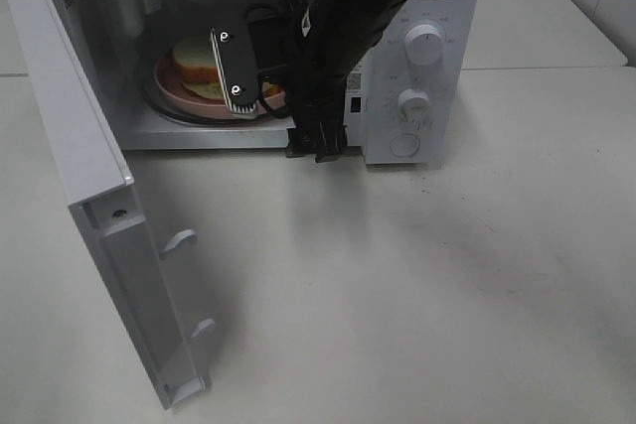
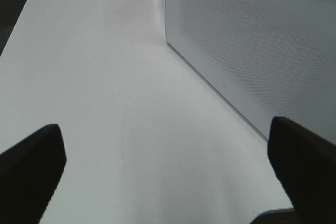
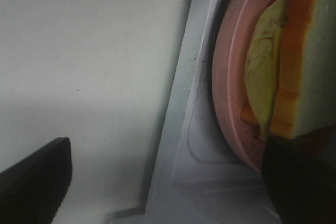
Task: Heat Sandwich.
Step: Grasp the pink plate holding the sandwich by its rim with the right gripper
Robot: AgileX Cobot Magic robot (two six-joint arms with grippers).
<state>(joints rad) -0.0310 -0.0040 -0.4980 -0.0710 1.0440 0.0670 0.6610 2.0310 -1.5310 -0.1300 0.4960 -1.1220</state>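
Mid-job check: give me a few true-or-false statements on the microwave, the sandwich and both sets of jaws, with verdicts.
1. The microwave door is open. True.
2. The left jaws stand open over the table beside the microwave. True.
3. The sandwich lies on the table. False: it lies on the pink plate inside the microwave.
4. The right jaws are shut on the sandwich. False: they stand open at the microwave's opening, gripping nothing.
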